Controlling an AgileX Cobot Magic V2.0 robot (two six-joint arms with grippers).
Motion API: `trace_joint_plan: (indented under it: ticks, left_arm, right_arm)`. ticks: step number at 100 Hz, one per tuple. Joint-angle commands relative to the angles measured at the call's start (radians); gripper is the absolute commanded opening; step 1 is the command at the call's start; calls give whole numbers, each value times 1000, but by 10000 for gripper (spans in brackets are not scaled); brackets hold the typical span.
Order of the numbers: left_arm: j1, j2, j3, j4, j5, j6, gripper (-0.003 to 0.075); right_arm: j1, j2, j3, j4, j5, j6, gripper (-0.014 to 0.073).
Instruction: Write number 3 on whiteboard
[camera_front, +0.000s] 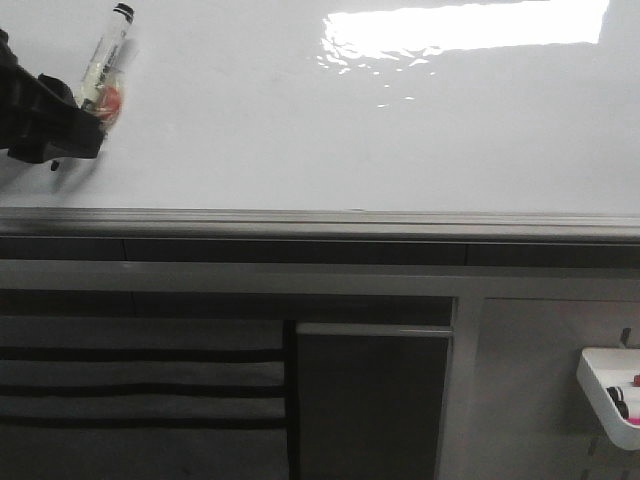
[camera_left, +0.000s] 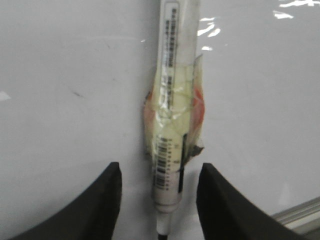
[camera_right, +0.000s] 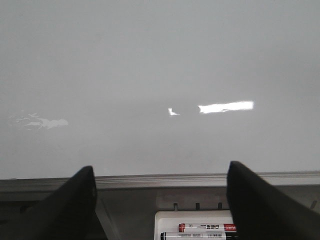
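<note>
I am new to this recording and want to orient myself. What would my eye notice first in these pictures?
First the bright light glare at the upper right of the blank whiteboard. Next, at the far left, the left gripper is open around a tape-wrapped marker against the board. Last, the white tray with spare markers hangs at the lower right, under the open right gripper.

Left gripper (camera_left: 159, 192) partly open, right gripper (camera_right: 159, 197) spread.

Left gripper (camera_front: 60, 120): matte black, blocky housing in front view; wrist view shows 2 black fingers (camera_left: 102, 200), curved, tapering inner edges. Right gripper (camera_right: 160, 210): 2 matte black fingers (camera_right: 75, 205), smooth, wedge-shaped. No markings or cables visible.
</note>
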Motion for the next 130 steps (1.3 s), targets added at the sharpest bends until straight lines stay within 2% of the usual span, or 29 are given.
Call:
trace_joint_plan:
  ticks: [1, 21, 55, 68, 82, 97, 114, 122, 130]
  left_arm:
    - [-9, -4, -31, -2, -97, 4, 313]
    - [-9, 20, -31, -2, -111, 4, 299]
    - [-9, 7, -31, -2, -109, 4, -12]
    - [-10, -39, -31, -2, -34, 4, -18]
    - [-10, -138, -53, -2, 172, 6, -18]
    - [-10, -235, -144, 6, 513, 44, -18]
    - [-31, -312, -266, -38, 899, 221, -18]
    - [-57, -327, -303, -92, 1029, 342, -18]
    - [-87, -329, -335, -174, 1097, 431, -18]
  right_arm:
    - [-6, 18, -31, -5, -68, -11, 489]
    - [-6, 18, -31, -5, -68, -11, 489]
    - [-6, 18, -31, -5, -68, -11, 489]
    - [-6, 20, -51, 37, -34, -11, 489]
    - [-6, 45, -115, 71, 78, -13, 489]
    - [-6, 137, -183, 190, 213, -116, 489]
    - [-6, 285, -248, 489, 339, -400, 489]
    - [-6, 351, -269, 618, 372, -540, 489]
    - [-6, 423, -286, 735, 408, -708, 489]
